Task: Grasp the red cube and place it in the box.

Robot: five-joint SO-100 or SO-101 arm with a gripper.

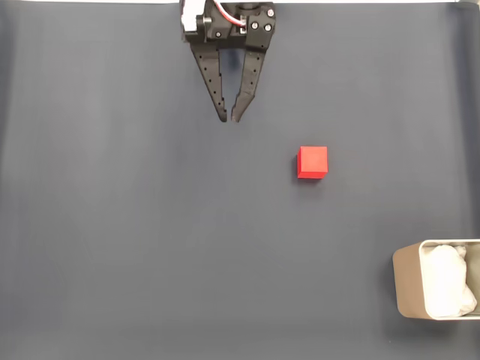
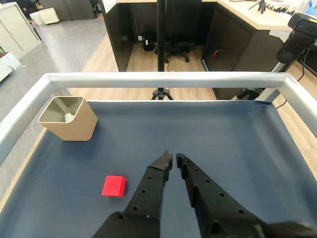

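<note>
While the gripper [image 1: 229, 118] hung nearly closed and empty, reach step not begun.
Red cube [image 1: 313, 162] sat on bench, apart from box [image 1: 409, 289]; next: open, move over cube.

The gripper [image 1: 231, 118] is matte black plastic with two long fingers [image 1: 212, 79] that taper to narrow points, each dotted along its length with a row of small round holes (plain in both the fixed and the wrist view). At the base of the fingers sits a blocky black housing with pale round screw heads, beside a white part. Thin red and white cables loop out above it.
</note>
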